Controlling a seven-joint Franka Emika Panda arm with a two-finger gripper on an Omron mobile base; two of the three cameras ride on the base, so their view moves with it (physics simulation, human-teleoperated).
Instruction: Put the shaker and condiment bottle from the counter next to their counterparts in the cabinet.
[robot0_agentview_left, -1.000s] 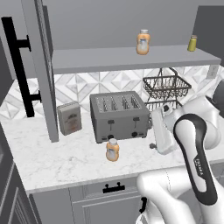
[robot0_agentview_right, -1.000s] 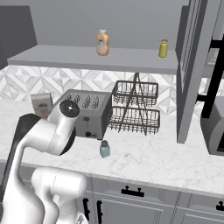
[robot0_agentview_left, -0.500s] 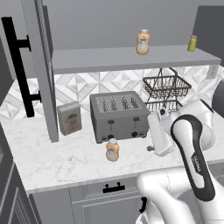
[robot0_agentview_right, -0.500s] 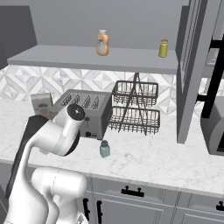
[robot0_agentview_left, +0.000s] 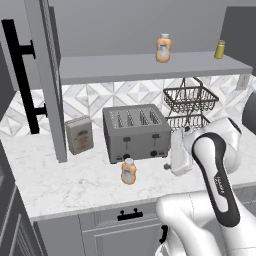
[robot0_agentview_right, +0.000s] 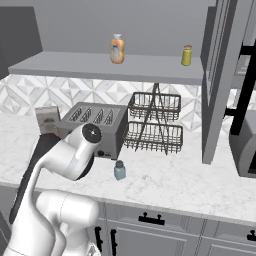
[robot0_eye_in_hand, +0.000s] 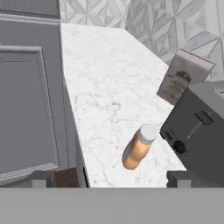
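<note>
A grey kitchen with a white marble bench (robot0_agentview_left: 75, 185) and a patterned tile backsplash. The condiment bottle (robot0_agentview_left: 128, 171) stands at centre frame in the left base view, just before the toaster (robot0_agentview_left: 136, 131). The shaker (robot0_agentview_right: 119, 170) stands at lower centre of the right base view. On the cabinet (robot0_agentview_left: 150, 65) shelf above sit the counterparts (robot0_agentview_left: 163, 48). The fingers (robot0_eye_in_hand: 38, 183) stand wide apart, holding nothing.

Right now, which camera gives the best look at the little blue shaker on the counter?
The right base view: the shaker stands in plain sight on the counter, in front of the toaster. From the left base camera the arm covers that spot, and the hand camera looks at the orange condiment bottle instead.
</note>
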